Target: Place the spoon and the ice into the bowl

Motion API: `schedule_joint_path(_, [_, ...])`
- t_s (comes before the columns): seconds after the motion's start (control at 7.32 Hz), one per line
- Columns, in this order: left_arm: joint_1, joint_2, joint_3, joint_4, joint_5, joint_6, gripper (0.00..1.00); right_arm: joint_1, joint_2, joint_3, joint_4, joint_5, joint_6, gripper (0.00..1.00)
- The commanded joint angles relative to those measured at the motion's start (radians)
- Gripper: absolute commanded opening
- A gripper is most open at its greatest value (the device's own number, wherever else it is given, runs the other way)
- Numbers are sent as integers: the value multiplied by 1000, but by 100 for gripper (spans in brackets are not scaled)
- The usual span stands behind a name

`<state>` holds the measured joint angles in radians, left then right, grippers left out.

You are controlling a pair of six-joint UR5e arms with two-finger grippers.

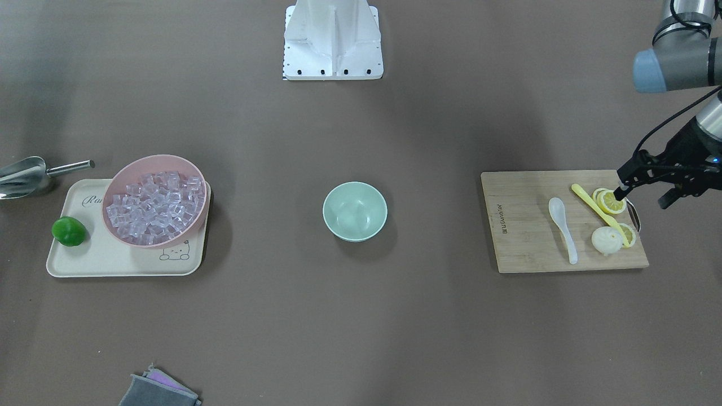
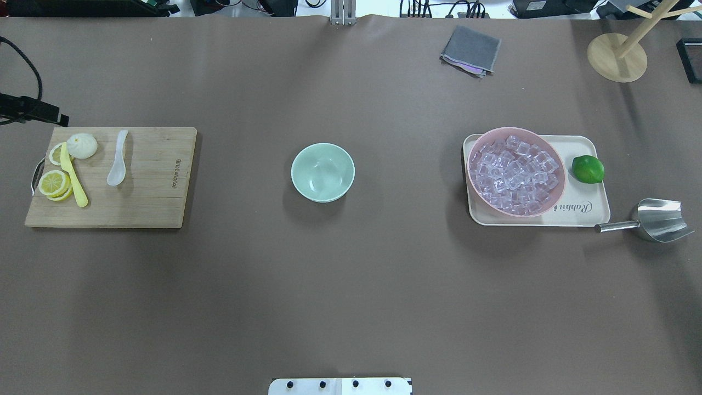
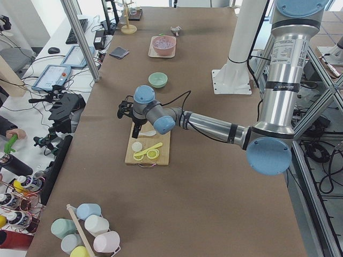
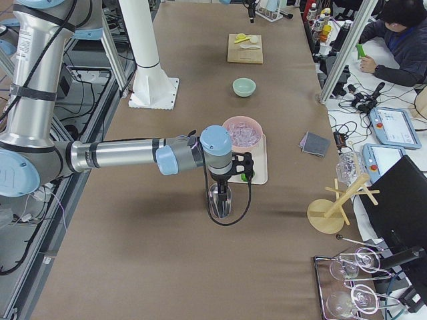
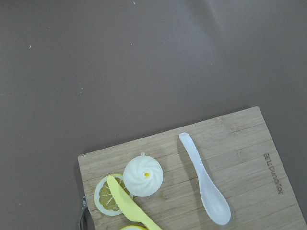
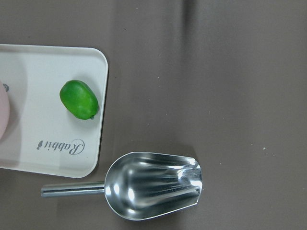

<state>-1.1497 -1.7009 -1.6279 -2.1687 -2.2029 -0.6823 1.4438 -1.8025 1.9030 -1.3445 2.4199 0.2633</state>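
The white spoon (image 1: 563, 225) lies on the wooden cutting board (image 1: 524, 248); it also shows in the left wrist view (image 5: 204, 179). The mint-green bowl (image 1: 339, 210) stands empty at the table's middle. Many clear ice cubes (image 1: 153, 203) fill the pink bowl (image 1: 151, 159). My left gripper (image 1: 644, 196) hovers over the board's outer end by the lemon slices, open and empty, apart from the spoon. My right gripper (image 4: 230, 175) shows only in the exterior right view, above the metal scoop (image 4: 220, 199); it is open.
On the board lie lemon slices (image 1: 611, 201), a thin yellow utensil (image 1: 598, 211) and a white bun (image 1: 606, 240). The pink bowl and a lime (image 1: 69, 231) sit on a cream tray (image 1: 113, 262). A grey cloth (image 1: 158, 390) lies near the operators' edge.
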Motion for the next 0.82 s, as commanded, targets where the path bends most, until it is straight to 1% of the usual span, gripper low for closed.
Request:
schedule_joint_path(0.0, [130, -106, 179, -171, 153, -165, 94, -23, -1, -2, 53, -7, 37, 100])
schedule_joint_path(0.14, [160, -121, 212, -204, 173, -205, 88, -23, -3, -2, 54, -10, 37, 100])
schedule_joint_path(0.27, [174, -135, 221, -206, 178, -233, 84, -23, -5, -2, 54, -12, 37, 100])
schedule_joint_path(0.41, [198, -135, 221, -206, 213, -237, 81, -23, -5, -2, 54, -10, 37, 100])
schedule_joint_path(0.68, [215, -117, 218, -209, 229, -238, 73, -23, -6, -4, 54, -12, 37, 100])
